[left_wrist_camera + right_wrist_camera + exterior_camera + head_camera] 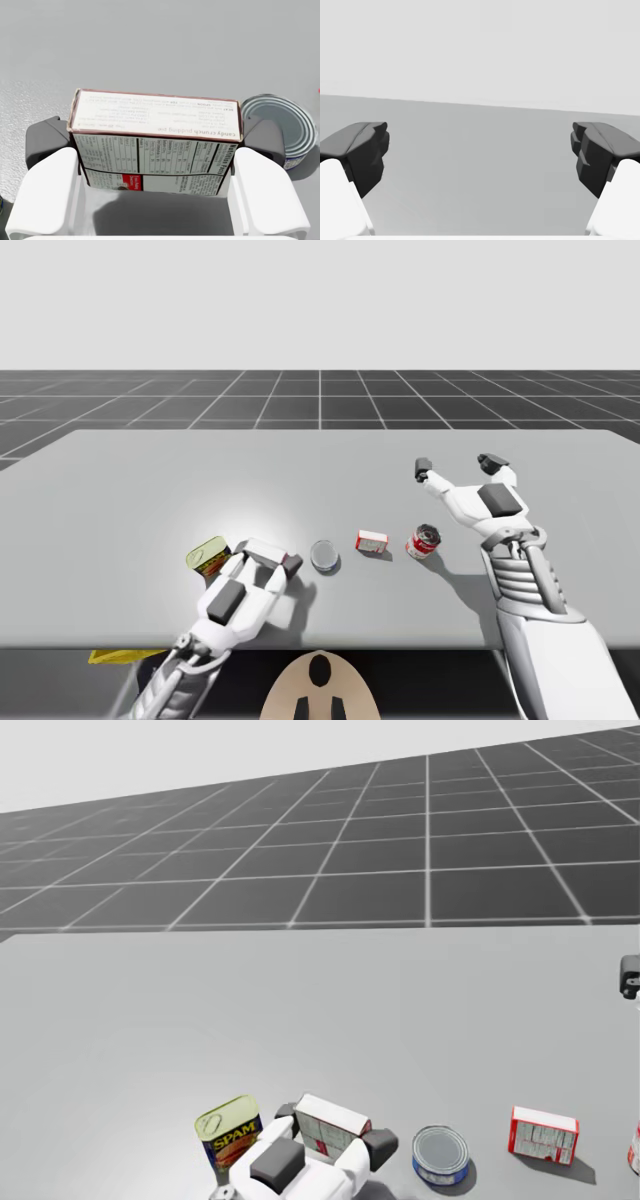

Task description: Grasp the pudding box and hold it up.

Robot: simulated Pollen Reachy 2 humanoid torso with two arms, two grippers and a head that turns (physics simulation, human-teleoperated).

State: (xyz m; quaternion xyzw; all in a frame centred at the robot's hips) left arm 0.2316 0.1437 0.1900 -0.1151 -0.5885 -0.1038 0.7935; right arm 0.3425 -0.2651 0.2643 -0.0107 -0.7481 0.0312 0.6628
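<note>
- Your left gripper (156, 141) is pinching the pudding box (152, 117). One dark pad (47, 145) presses on each short end of the box, from two sides.
- In the left wrist view the pudding box sits square between the fingers, its long printed face towards the camera and its top edge level.
- In the high view the pudding box is low over the table (150, 490), at the near left. Whether it has left the surface cannot be told.
- Step in hand, as a judgement: the grasp looks made and the lift remains.
- Raise the box straight up and slowly. Keep the wrist level so the box does not pivot between the two pads.
- Hold a firm but not crushing pressure, since a cardboard box probably buckles if squeezed hard.
- Just beside the pudding box on its left stands a yellow-and-blue rectangular can (230, 1135). On its right lies a flat round blue can (440, 1155). A sideways drift could knock either.
- Farther right are a small red-and-white box (543, 1133) and a red-and-white round can (423, 541), well apart from the grasp.
- Your right gripper (480, 150) hangs above the table's right side with its fingers spread wide and nothing between them.
</note>
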